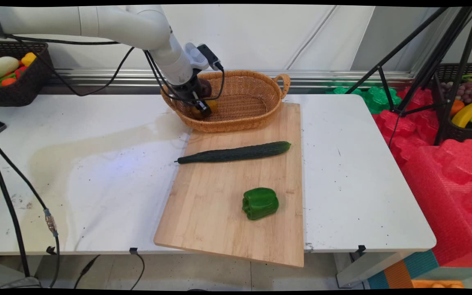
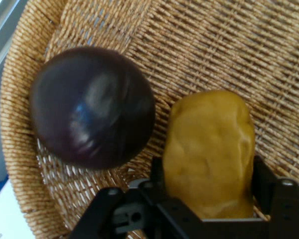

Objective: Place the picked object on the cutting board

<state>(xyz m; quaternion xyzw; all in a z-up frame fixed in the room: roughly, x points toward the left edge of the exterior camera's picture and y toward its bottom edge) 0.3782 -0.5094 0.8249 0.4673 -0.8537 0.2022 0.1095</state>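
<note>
Between the jaws of the gripper [image 2: 209,186] — closed on its sides — sits a yellow potato-like lump [image 2: 209,149], its lower end hidden by the linkage, inside the wicker basket [image 1: 256,106], with a dark purple ball [image 2: 92,107] just beside it at ten o'clock — cucumber [image 1: 236,153] and green pepper [image 1: 260,203] lie well apart on the cutting board [image 1: 219,221].

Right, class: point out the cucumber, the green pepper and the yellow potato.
cucumber [image 1: 236,152], main view, mid-length.
green pepper [image 1: 260,203], main view, top face.
yellow potato [image 2: 209,152], hand view, middle of its skin.
</note>
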